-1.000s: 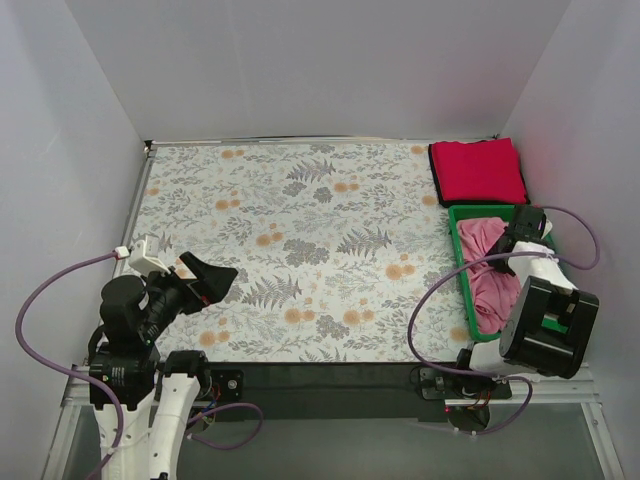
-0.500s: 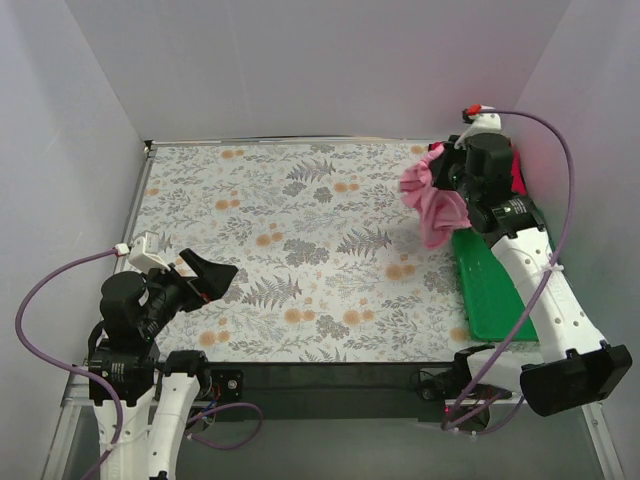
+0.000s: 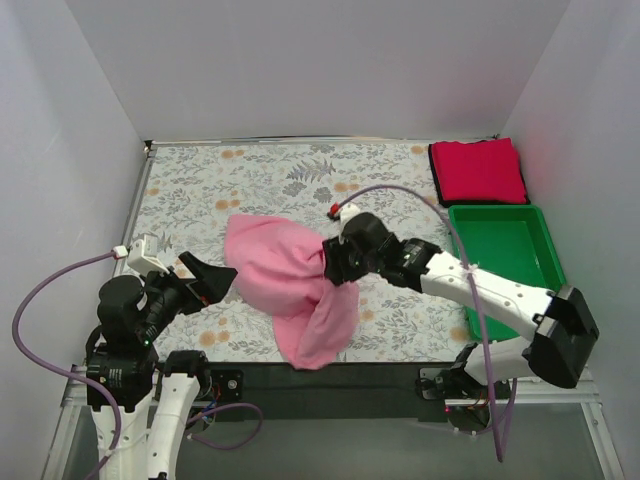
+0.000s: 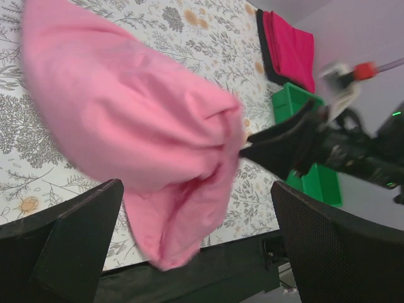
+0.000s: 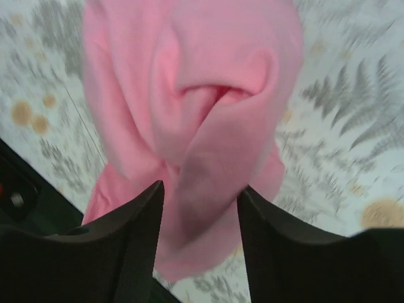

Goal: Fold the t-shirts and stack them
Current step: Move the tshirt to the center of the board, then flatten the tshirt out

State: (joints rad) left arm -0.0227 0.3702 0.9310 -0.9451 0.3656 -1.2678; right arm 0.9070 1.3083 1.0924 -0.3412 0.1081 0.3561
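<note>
The light pink t-shirt (image 3: pixel 280 275) is bunched and billowing over the near middle of the table, its lower end hanging past the front edge. It also shows in the left wrist view (image 4: pixel 126 126) and the right wrist view (image 5: pixel 208 82). My right gripper (image 3: pixel 330 262) is at the shirt's right side. Its jaws stand apart with pink cloth between them (image 5: pixel 201 189). The crimson red t-shirt (image 3: pixel 478 170) lies folded at the far right corner. My left gripper (image 3: pixel 213 278) is open and empty just left of the pink shirt (image 4: pixel 196 186).
The green plastic bin (image 3: pixel 505 250) stands at the right edge, in front of the red shirt, with nothing in it. The floral table cloth (image 3: pixel 300 190) covers the table. White walls close in the left, back and right sides.
My right arm has swung from the far right to the near middle, carrying the pink shirt out of the bin area. The shirt now billows leftward. The left arm has not moved.
</note>
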